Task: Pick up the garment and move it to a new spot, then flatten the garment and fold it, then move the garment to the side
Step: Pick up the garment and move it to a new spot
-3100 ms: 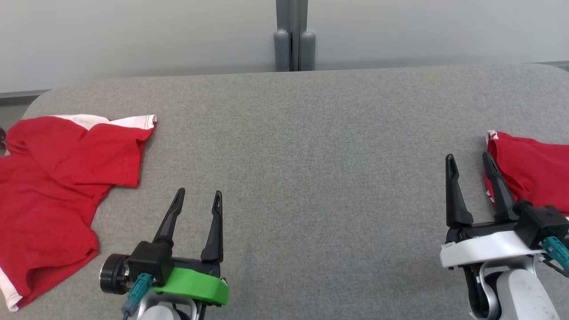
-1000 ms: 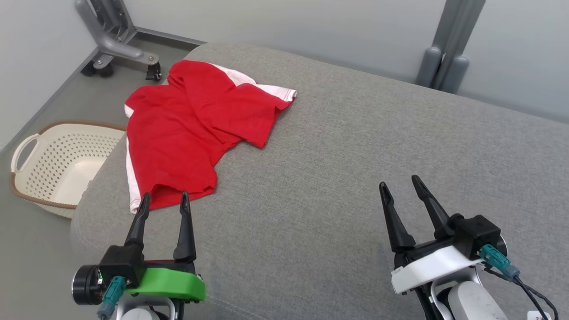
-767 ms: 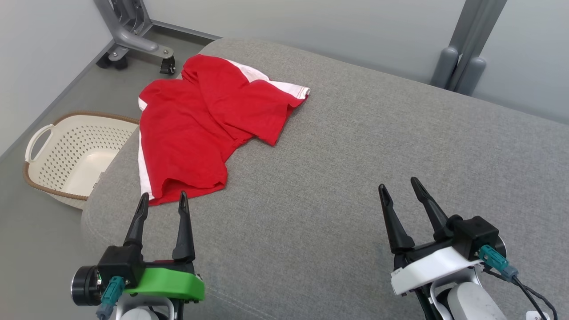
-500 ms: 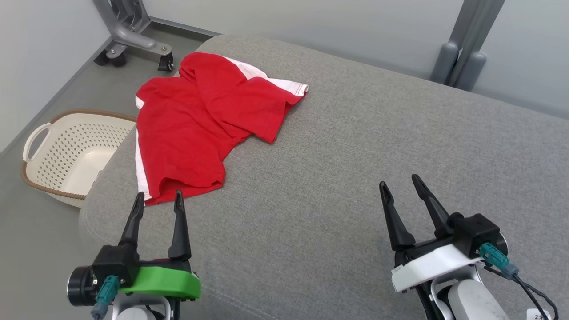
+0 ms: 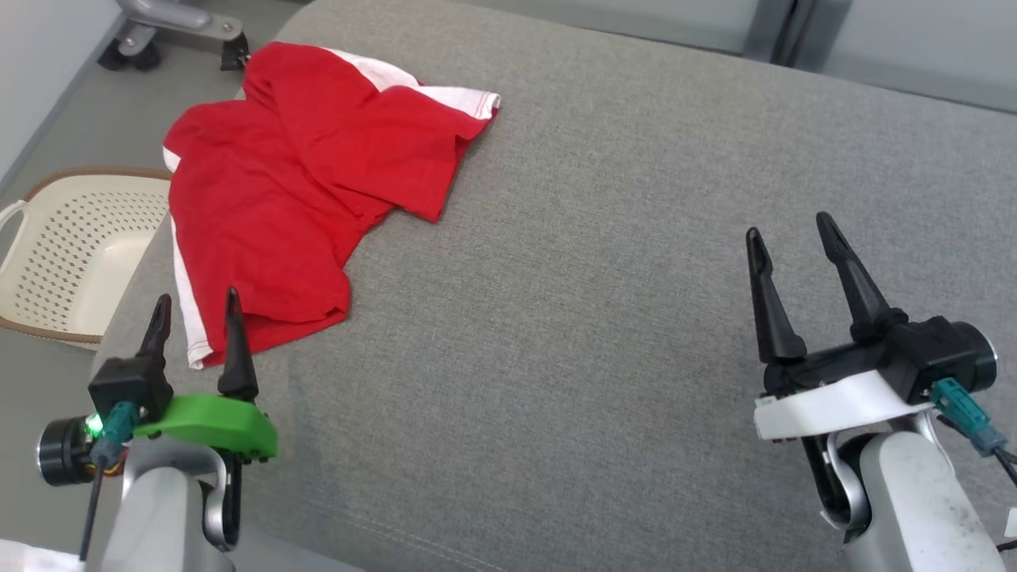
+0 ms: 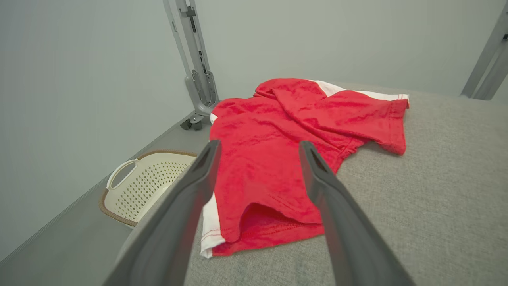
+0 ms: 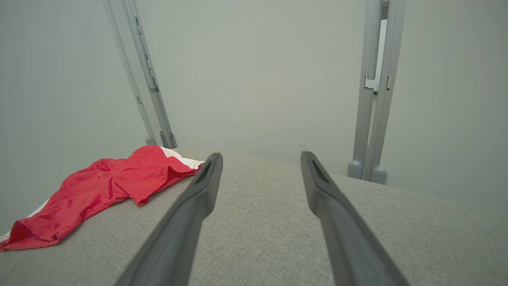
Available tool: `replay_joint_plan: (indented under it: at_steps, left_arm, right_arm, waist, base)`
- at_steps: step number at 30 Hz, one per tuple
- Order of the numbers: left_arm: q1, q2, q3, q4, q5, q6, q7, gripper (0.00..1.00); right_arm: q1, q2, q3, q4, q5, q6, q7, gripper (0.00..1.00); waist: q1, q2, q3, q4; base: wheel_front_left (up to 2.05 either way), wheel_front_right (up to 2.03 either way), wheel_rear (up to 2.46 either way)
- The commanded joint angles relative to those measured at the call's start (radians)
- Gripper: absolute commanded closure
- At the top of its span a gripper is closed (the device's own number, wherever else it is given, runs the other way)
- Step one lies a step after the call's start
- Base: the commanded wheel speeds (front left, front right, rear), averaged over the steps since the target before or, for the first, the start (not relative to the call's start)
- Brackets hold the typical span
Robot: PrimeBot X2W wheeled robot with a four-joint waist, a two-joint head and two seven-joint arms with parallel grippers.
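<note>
One red garment (image 5: 270, 199) with white trim, two hands, one cream basket (image 5: 56, 238) and one grey desk (image 5: 596, 278) are in the head view. The garment lies crumpled at the desk's corner, toward 10 o'clock in that view, with its outer side running along the desk's rounded edge. The left hand (image 5: 197, 296) is released, fingers spread and holding nothing. The garment stretches from its tips toward 12 and 1 o'clock, and the near hem sits just at the tip of its inner finger. In the left wrist view the hem shows low between the fingers of this hand (image 6: 258, 143), with the garment (image 6: 270, 159) spreading beyond them. No finger touches cloth. The right hand (image 5: 788, 225) is also released and empty, over bare desk, and the garment lies well apart from it toward 10 o'clock. In its own view this hand (image 7: 260, 155) has the garment (image 7: 91, 194) at 9 o'clock. The garment is folded over itself, so sleeves and neck are hard to make out. The basket stands on the floor beside the desk, cut off by the head view's 9 o'clock edge. A wheeled metal frame foot (image 5: 159, 20) is cropped at 11 o'clock.
</note>
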Motion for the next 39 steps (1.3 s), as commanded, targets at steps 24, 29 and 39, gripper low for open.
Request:
replay_joint_plan:
  at_steps: [24,29,39]
  left_arm:
    - [-0.455,0.152,-0.061,0.704,-0.083,-0.102,0.225,0.05]
    - [-0.463,0.137,-0.119,0.727,-0.116,-0.104,0.232,1.0]
    - [-0.461,0.195,-0.207,0.661,-0.183,-0.103,0.07,1.0]
  right_arm:
    - [-0.07,-0.087,-0.037,-0.216,-0.061,-0.002,0.072,0.0]
    - [-0.071,-0.082,-0.037,-0.204,-0.064,-0.002,0.067,0.0]
    - [-0.045,-0.05,-0.039,-0.146,-0.055,-0.002,0.033,0.0]
  waist:
    - [0.0,0.0,0.243,-0.134]
    - [0.0,0.0,0.238,-0.138]
    - [0.0,0.0,0.141,-0.142]
  base:
    - [0.0,0.0,0.0]
    - [0.0,0.0,0.0]
    - [0.0,0.0,0.0]
